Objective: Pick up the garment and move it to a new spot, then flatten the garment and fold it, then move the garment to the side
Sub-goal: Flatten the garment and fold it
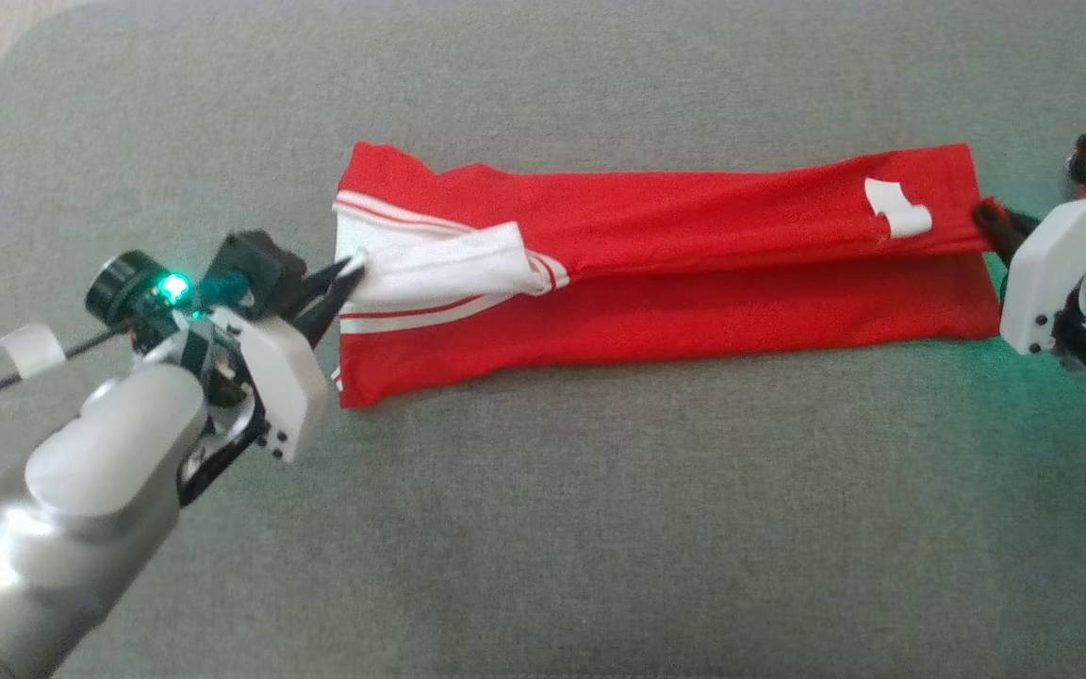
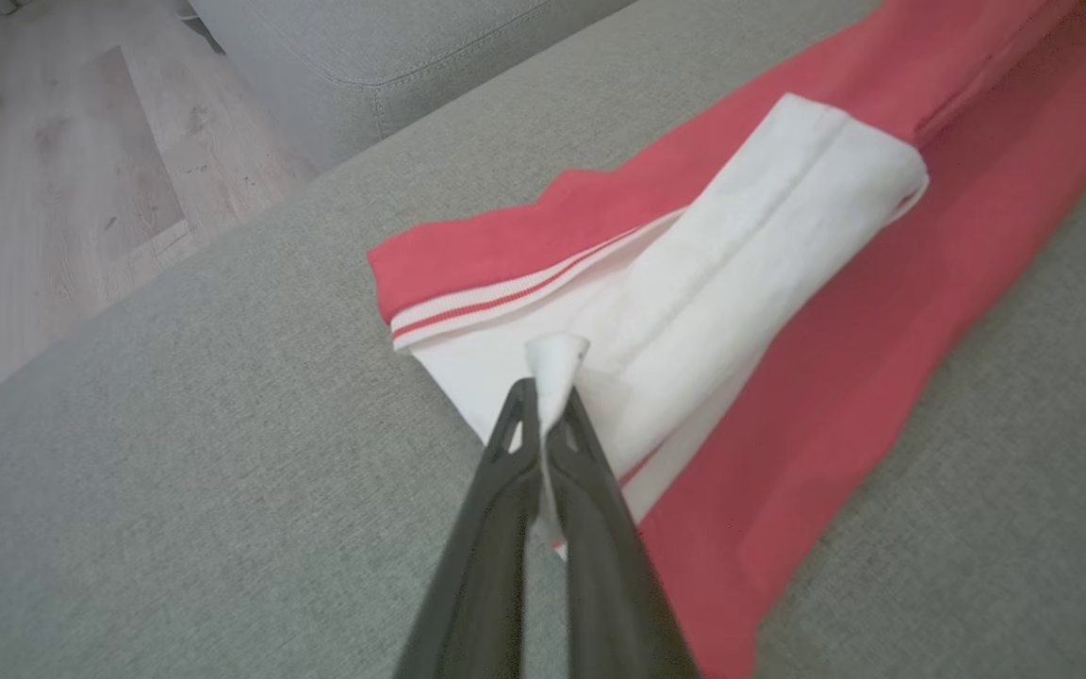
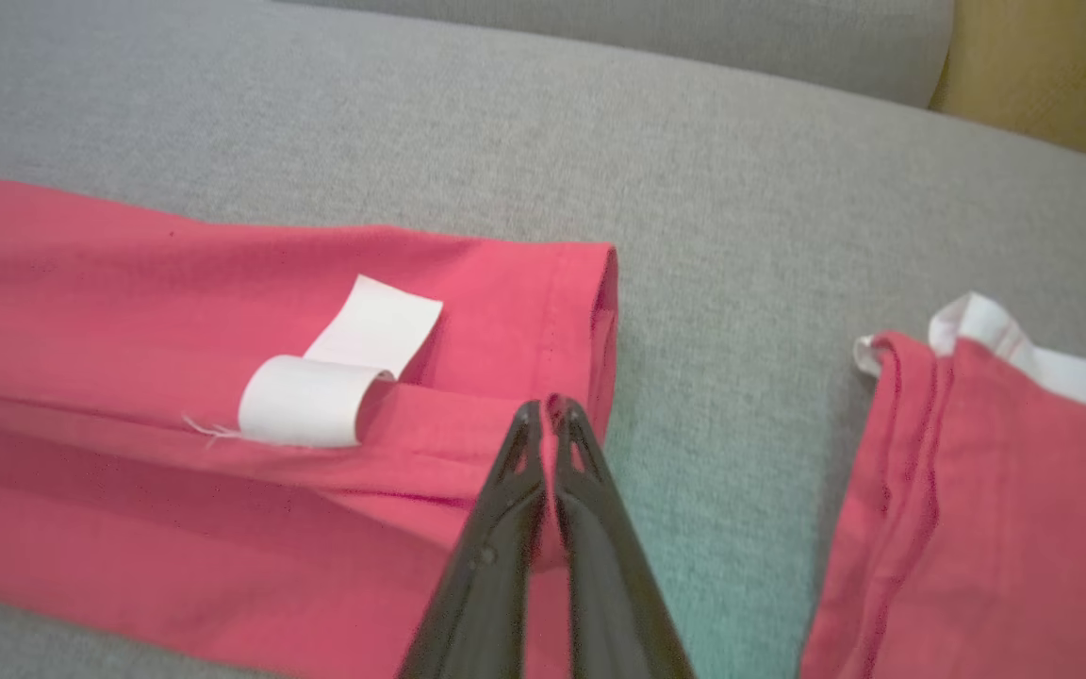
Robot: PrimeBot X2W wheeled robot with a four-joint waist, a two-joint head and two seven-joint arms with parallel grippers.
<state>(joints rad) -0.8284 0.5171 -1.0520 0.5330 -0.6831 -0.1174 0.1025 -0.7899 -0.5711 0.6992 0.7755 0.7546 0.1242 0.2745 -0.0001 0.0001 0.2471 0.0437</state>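
A red garment (image 1: 656, 273) with white striped trim lies folded into a long band across the grey cushion (image 1: 543, 528). My left gripper (image 1: 354, 269) is shut on a pinch of the white trim at the band's left end, and the white cloth pokes up between the fingertips (image 2: 548, 396). At the right end my right gripper (image 1: 984, 219) is shut on the red hem, with the fold edge caught at its tips (image 3: 548, 410). A white label (image 3: 336, 377) curls up from the garment (image 3: 128, 311) just left of that grip.
A second piece of red cloth with a white edge (image 3: 977, 490) lies on the cushion to the right of my right gripper. Wooden floor (image 2: 53, 189) drops away beyond the cushion's left edge. Another grey cushion (image 2: 364, 57) stands behind.
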